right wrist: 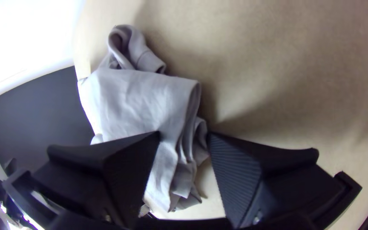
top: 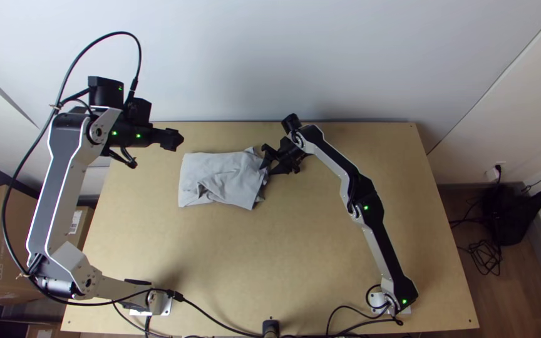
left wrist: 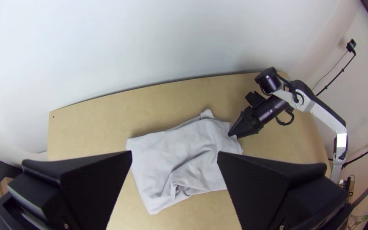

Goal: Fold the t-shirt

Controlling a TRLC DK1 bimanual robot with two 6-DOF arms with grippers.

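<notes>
The light grey t-shirt (top: 217, 175) lies on the far half of the table (top: 320, 250), left of the middle. It is folded in layers into a rough, lopsided rectangle. Its left part lies fairly smooth, while a loose flap wrinkles and bunches along the near side. At the far right corner a small bit of cloth pokes out past the fold. The right wrist view shows several layers stacked and rippling along the right edge, with a curled, hemmed piece at one end.

The right pincer (top: 267, 161) is down at that right edge, its two wide black fingers spread, with the layered cloth partly in the gap between them. They are not closed on it; whether a fingertip touches the fabric I cannot tell.

The left pincer (top: 173, 139) is up near the far left corner of the shirt, apart from it. In the left wrist view its fingers stand wide open, with nothing pinched between them.

Beyond the table's far edge rises a pale wall (top: 233, 56). Cardboard boxes (top: 7, 250) stand beside the table on the left, and black cables (top: 486, 253) lie in loops on the floor to the right.
</notes>
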